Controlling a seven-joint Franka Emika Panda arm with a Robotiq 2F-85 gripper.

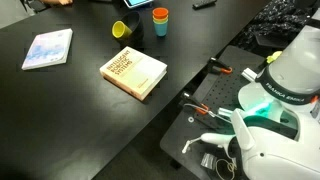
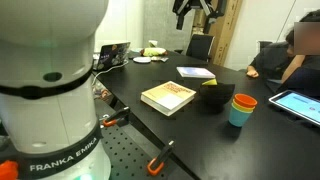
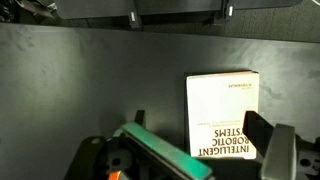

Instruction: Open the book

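1. Across most of both exterior views lies the black desk (image 1: 60, 110), smooth and bare around the task's thing. On a surface like this a pushed object will probably slide rather than stay put.
2. At the middle of the frame in both exterior views lies the book (image 1: 134, 73) (image 2: 168, 96), closed and flat with its tan cover up. In the wrist view it sits at right of centre (image 3: 222, 110), its red lettering upside down.
   - It is thick, so it likely weighs enough to hold still while only the cover is lifted.
   - The cover looks stiff and somewhat slick, and the white page block beneath it looks soft at the edges.
   - The place to take hold is the free long edge of the cover, opposite the spine. A fingertip should go under the cover alone, not into the pages.
   - I cannot tell for certain which long edge is the spine.
3. At the upper left of an exterior view a thin light-blue booklet (image 1: 48, 48) lies well apart from the book.
4. At the bottom edge of the wrist view is the hand (image 3: 180, 12). Its two tips appear spread apart with nothing between them, and it is high above the desk, not touching the book.
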